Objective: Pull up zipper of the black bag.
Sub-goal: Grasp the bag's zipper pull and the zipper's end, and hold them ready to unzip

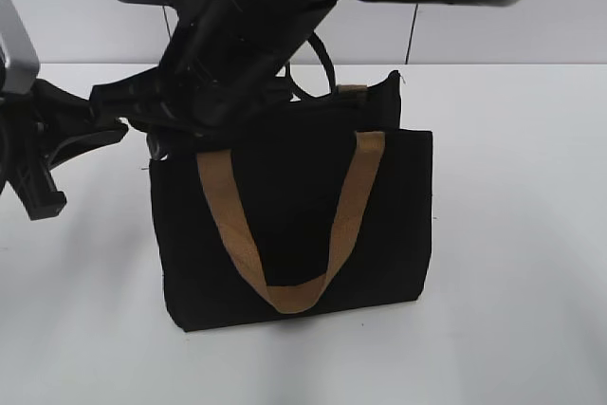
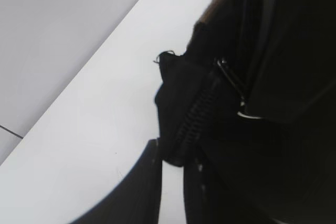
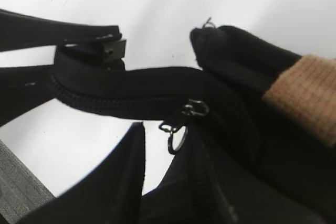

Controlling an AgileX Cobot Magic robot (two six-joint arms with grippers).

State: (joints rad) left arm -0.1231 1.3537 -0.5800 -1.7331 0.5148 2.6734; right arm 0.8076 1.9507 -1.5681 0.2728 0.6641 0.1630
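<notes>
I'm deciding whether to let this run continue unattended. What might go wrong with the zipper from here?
1. In the right wrist view the metal pull tab hangs free beside the dark fingers, apparently ungripped; a closing grasp may miss it.
2. The zipper strip bends between its ends, so the slider may jam.
3. The black bag stands upright on the table, held only near its top; pulling might tip it.

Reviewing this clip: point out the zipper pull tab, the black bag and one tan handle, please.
zipper pull tab point(image 3: 190, 112): right wrist view, on the metal slider.
black bag point(image 1: 398, 225): exterior view, on the front panel.
tan handle point(image 1: 353, 206): exterior view, on the right leg of the front strap.
</notes>
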